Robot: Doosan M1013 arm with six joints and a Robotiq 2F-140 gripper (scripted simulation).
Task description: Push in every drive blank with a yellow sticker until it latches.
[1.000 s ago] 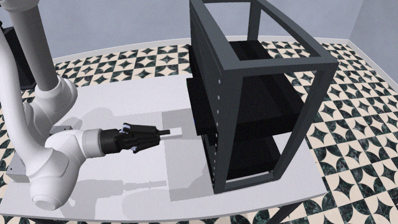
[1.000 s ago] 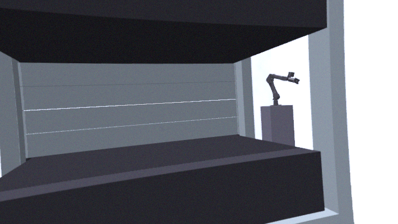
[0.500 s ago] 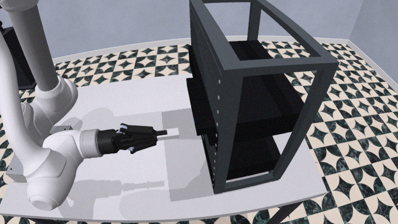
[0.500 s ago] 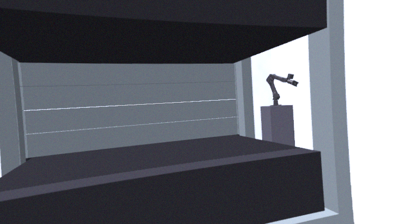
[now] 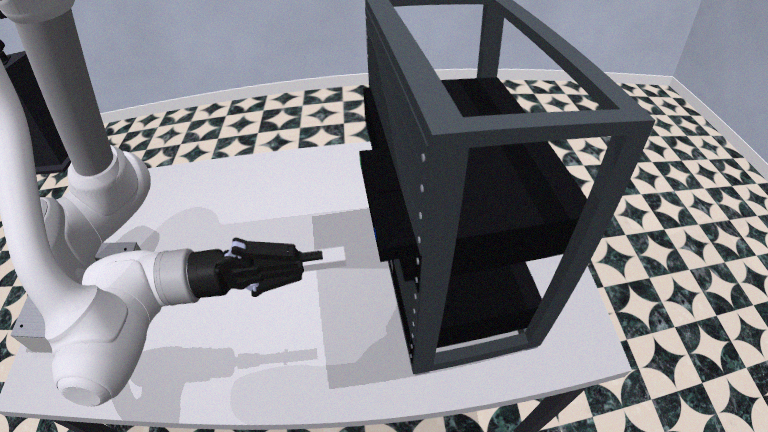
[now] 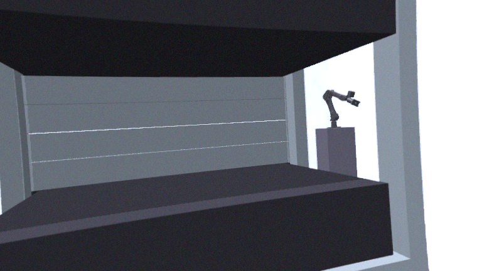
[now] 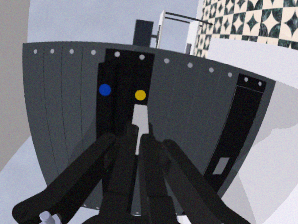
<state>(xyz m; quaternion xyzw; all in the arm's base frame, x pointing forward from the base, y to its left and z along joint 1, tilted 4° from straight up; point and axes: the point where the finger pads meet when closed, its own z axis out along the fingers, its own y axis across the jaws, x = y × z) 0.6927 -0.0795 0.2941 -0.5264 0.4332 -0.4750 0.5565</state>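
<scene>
The grey rack [image 5: 448, 241] [image 7: 60, 125] stands upright on the white table. In the wrist view a black drive blank with a yellow sticker [image 7: 140, 95] is beside a black blank with a blue sticker [image 7: 105, 90], which appears to stick out further. Black fronts [image 5: 392, 220] project from the rack's front. My gripper [image 5: 312, 260] [image 7: 139, 114] is shut and stands off from the rack front, not touching it. A thin light strip [image 5: 334, 255] [image 7: 140, 116] extends past the fingertips; whether it is gripped or fixed there is unclear. The fingers hide the blanks' lower part in the wrist view.
Another black front [image 7: 240, 110] with a light patch [image 7: 221, 165] is at the right in the wrist view. The table [image 5: 268, 392] edge runs in front of the rack. The exterior camera looks through the rack's shelves [image 6: 202, 236]; a small dark arm [image 6: 332, 104] stands beyond on a pedestal [image 6: 337, 151].
</scene>
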